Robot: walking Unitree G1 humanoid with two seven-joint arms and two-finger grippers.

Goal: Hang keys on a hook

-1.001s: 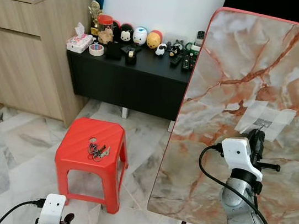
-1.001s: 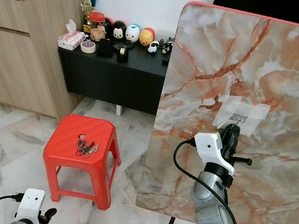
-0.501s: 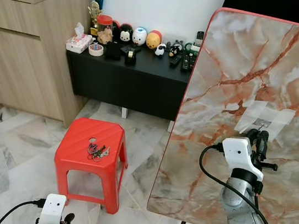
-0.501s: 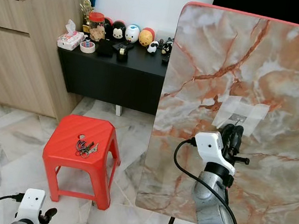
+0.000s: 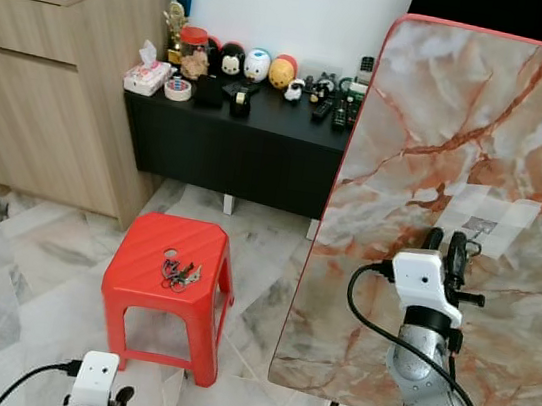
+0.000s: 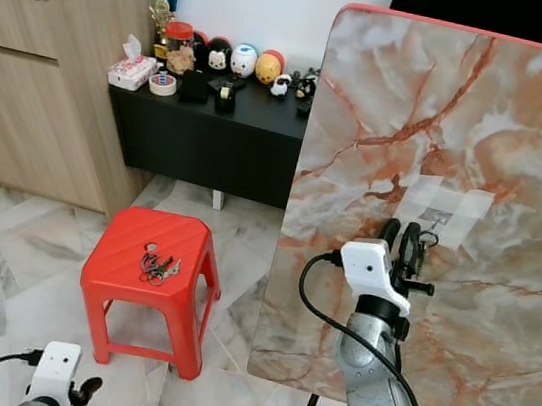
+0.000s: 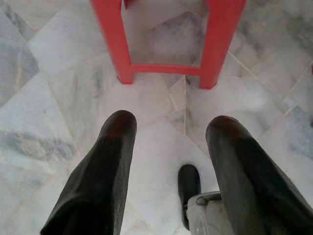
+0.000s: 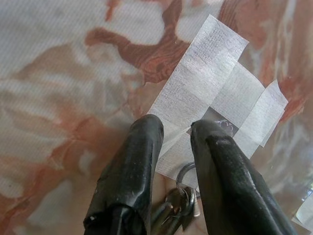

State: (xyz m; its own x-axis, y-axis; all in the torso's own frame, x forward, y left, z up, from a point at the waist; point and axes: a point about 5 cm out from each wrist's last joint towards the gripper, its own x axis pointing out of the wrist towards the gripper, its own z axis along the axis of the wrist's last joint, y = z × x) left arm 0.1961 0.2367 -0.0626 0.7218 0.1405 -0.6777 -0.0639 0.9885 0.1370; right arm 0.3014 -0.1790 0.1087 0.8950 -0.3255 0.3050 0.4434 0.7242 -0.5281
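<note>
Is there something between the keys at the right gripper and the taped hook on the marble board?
Nothing visible stands in the way. The right gripper is at the white tape patch on the marble board, and the key ring hangs just below the hook, beside the fingers.

Silver, segmented right arm (image 5: 427, 387) of brushed metal, capped by a white boxy wrist housing (image 5: 419, 279). Black cable (image 5: 367, 323) looped from housing down along forearm. Right gripper (image 5: 447, 243): two long, matte black fingers (image 8: 128, 181), rounded at tips. Left gripper (image 7: 166, 147) alike, white housing (image 5: 95, 380), black cable.
</note>
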